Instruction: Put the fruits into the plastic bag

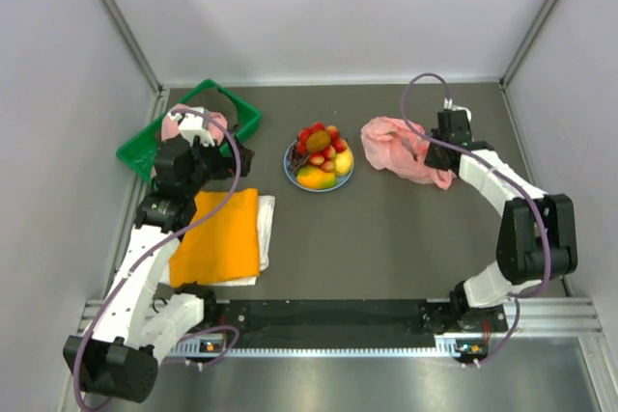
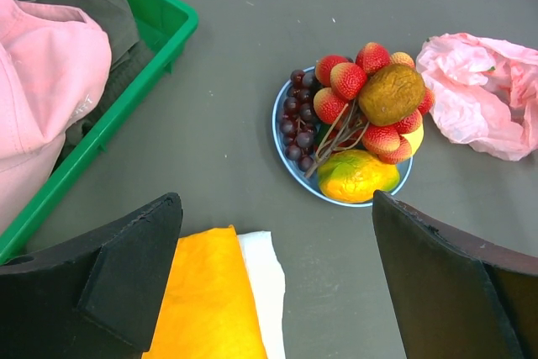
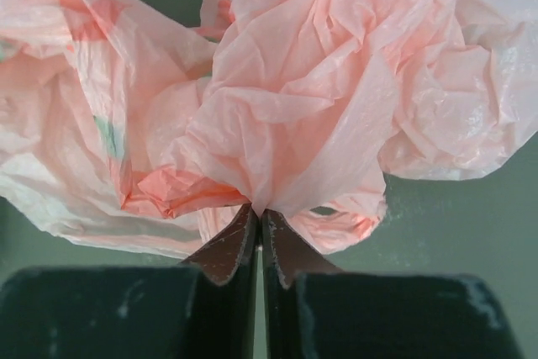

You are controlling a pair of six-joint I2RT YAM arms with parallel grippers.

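Note:
The fruits [image 1: 320,155] are piled on a light blue plate [image 1: 293,174] mid-table: red ones [image 2: 346,80], a brown kiwi [image 2: 391,94], dark grapes [image 2: 298,119] and an orange-yellow mango [image 2: 357,176]. The crumpled pink plastic bag [image 1: 401,150] lies to the plate's right. My right gripper [image 3: 260,210] is shut on a pinched fold of the plastic bag [image 3: 294,98]. My left gripper [image 2: 277,233] hangs wide open above the table, left of the plate and over the orange cloth's edge, holding nothing.
A green tray [image 1: 153,132] with a pink cap [image 2: 42,90] stands at the back left. A folded orange cloth [image 1: 217,236] on white paper [image 2: 265,279] lies near the left arm. Grey walls close in the table on three sides.

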